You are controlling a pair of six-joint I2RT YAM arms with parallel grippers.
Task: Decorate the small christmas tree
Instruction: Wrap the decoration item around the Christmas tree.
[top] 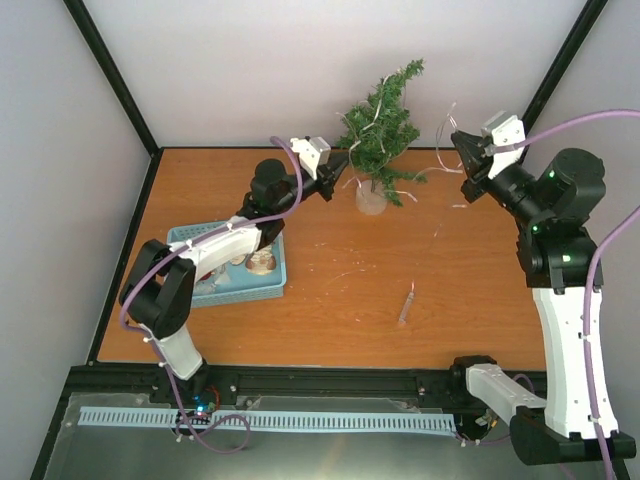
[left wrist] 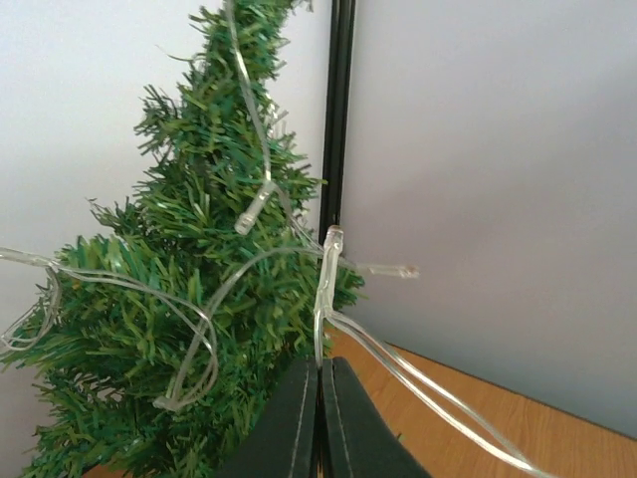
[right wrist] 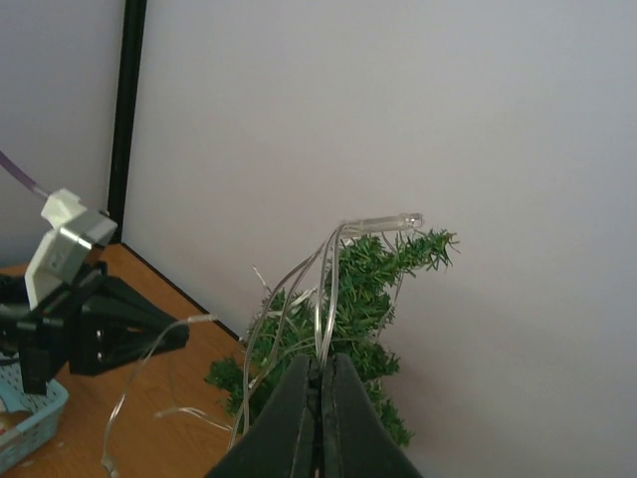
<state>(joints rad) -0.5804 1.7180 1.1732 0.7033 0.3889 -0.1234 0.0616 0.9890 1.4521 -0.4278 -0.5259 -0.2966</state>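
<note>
The small christmas tree [top: 382, 125], a miniature fir of dark green bristly needles with a slim top leaning right, stands on its round pale base [top: 370, 200] at the far middle of the orange-brown wooden table [top: 330, 280], close to the white back wall. A string of clear plastic wire with small clear bulbs [left wrist: 325, 269] is looped loosely over its branches. The left gripper [top: 343, 163], black with a white wrist camera block, sits just left of the tree's lower branches. Its two dark fingers are pressed together on a strand of the wire, which rises between them in the left wrist view. The right gripper [top: 456, 150] is raised to the right of the tree, apart from it, with its fingers likewise closed on several strands that arch toward the treetop. From there the wire trails down to a small pale slim piece [top: 406, 303] lying on the table nearer the arms, perhaps the string's end plug. A light blue slotted plastic basket [top: 232, 296] rests at the left under the left arm; what it holds is too small to tell.
</note>
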